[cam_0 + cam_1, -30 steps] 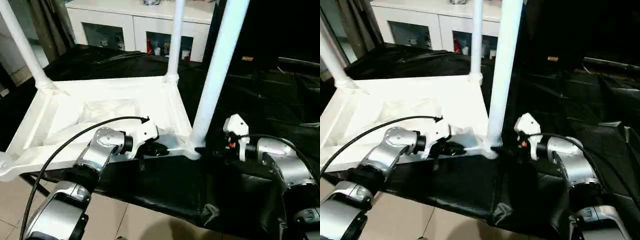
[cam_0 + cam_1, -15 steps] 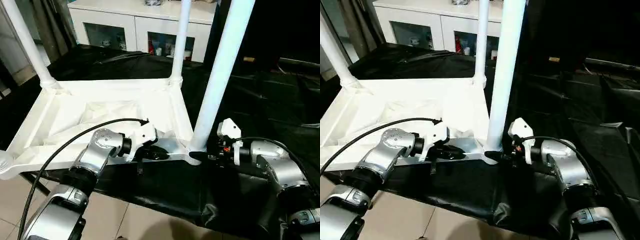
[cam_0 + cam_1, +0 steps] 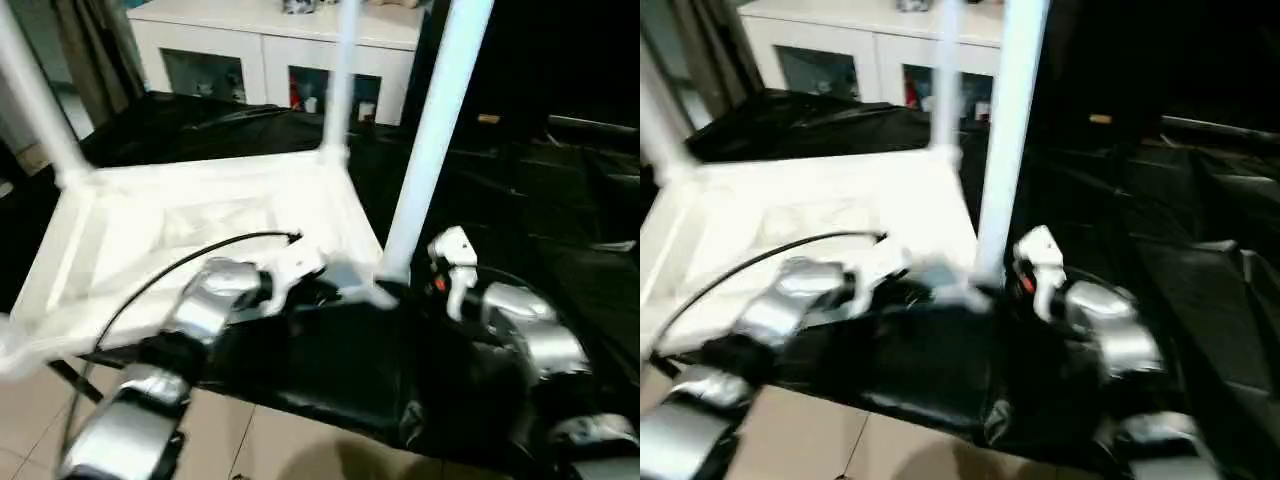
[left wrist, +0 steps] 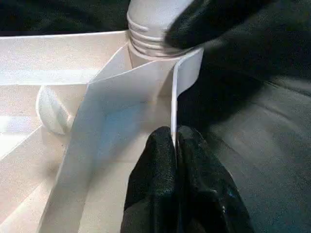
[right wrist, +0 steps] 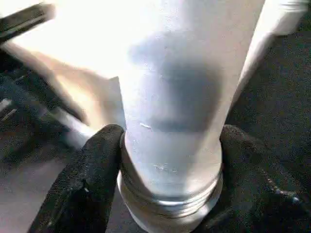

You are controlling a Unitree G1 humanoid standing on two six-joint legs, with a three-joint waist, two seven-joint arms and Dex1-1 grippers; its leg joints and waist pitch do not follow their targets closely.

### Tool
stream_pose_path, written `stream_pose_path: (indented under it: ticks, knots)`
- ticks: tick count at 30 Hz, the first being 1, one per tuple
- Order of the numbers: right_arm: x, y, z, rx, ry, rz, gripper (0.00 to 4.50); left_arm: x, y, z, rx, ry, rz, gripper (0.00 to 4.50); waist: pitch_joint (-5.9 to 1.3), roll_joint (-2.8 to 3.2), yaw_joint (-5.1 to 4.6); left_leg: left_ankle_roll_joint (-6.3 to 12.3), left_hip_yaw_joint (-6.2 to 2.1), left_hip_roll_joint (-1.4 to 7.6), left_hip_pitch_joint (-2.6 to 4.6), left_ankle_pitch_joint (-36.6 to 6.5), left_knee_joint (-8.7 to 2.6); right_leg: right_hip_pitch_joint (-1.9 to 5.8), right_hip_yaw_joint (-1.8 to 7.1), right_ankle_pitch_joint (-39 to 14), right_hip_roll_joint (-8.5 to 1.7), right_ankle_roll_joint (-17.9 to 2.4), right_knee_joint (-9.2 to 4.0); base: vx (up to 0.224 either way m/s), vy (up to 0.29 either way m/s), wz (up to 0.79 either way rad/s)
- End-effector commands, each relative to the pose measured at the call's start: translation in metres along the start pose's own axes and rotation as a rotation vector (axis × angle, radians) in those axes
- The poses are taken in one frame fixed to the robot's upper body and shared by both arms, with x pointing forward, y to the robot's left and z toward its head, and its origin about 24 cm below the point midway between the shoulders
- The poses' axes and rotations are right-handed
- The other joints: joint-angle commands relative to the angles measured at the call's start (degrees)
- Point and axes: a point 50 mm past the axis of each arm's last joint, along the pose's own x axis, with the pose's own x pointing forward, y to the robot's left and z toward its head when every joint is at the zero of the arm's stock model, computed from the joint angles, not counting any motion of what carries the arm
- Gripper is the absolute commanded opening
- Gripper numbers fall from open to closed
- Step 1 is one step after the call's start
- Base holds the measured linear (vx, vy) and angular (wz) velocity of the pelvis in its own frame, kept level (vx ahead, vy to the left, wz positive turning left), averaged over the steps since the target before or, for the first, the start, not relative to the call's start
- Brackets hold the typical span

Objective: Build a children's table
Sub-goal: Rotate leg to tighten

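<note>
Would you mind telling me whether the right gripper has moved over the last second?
Yes. The right gripper has moved inward to the near-corner leg; a second ago it stood apart, and now its jaws sit on either side of the leg's threaded base.

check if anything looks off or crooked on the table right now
One thing stands out: at the near right corner, the leg in the right gripper shows screw threads still exposed above the tabletop socket, so it looks not fully seated. The left gripper pinches the tabletop's rim. No damage visible.

Left pincer [image 4: 174, 145] pinched, right pincer [image 5: 170, 160] clasped.
</note>
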Motion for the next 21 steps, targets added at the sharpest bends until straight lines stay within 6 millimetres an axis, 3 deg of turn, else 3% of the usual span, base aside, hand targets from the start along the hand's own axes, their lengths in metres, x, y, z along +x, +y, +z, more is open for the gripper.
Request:
stream_pose_path:
  ticks: [1,3,4,9,10,15,21]
  knots:
    - [0.007,0.002,-0.014,0.068,0.055,-0.162,2.72,0.005,0.006,-0.005,-0.098,0.031,0.143,0.0,-3.58,-0.82,-0.17,0.47,-0.52,1.07,0.72,-14.11,-4.14,2.61,2.02,-20.8,-3.59,-9.86,-4.7,0.0,0.0,0.0]
    - [0.013,0.008,-0.016,0.097,0.05,-0.205,2.72,0.009,0.004,-0.002,-0.085,0.039,0.155,0.0,-3.48,-0.71,-0.07,0.92,-0.42,1.11,0.93,-14.29,-4.12,2.21,2.21,-20.52,-3.68,-9.72,-5.01,0.0,0.0,0.0]
    - [0.02,0.018,-0.017,0.114,0.045,-0.238,2.72,0.015,0.002,0.0,-0.06,0.05,0.154,0.0,-3.43,-0.54,-0.17,0.95,-0.44,1.01,0.68,-14.26,-4.2,2.27,2.25,-20.53,-3.64,-9.58,-5.0,0.0,0.0,0.0]
    - [0.035,0.043,-0.01,0.087,-0.02,-0.156,2.72,0.023,-0.005,0.007,-0.026,0.031,0.111,0.0,-3.49,-0.55,-0.14,1.11,-0.47,1.03,0.7,-15.46,-4.36,2.38,2.2,-20.19,-3.63,-8.79,-5.14,0.0,0.0,0.0]
    - [0.036,0.044,-0.008,0.093,-0.033,-0.143,3.07,0.023,-0.005,0.007,-0.023,0.03,0.102,0.0,-3.49,-0.54,-0.13,1.16,-0.5,1.06,0.68,-15.49,-4.38,2.41,2.23,-20.02,-3.65,-8.83,-5.1,0.0,0.0,0.0]
    - [0.029,0.036,0.001,0.061,-0.071,-0.071,3.64,0.018,-0.007,0.002,-0.028,0.037,0.052,0.0,-3.6,-0.75,-0.02,2.11,-0.43,1.07,0.43,-14.01,-4.28,2.73,2.25,-16.97,-3.63,-9.65,-4.75,0.0,0.0,0.0]
    - [-0.002,0.016,0.014,-0.063,-0.028,0.217,3.97,-0.001,-0.01,-0.01,-0.039,0.073,-0.124,0.0,-3.79,-0.6,0.13,4.55,-0.34,1.26,0.12,-10.63,-3.87,3.17,2.21,-10.79,-3.59,-12.0,-3.97,0.0,0.0,0.0]
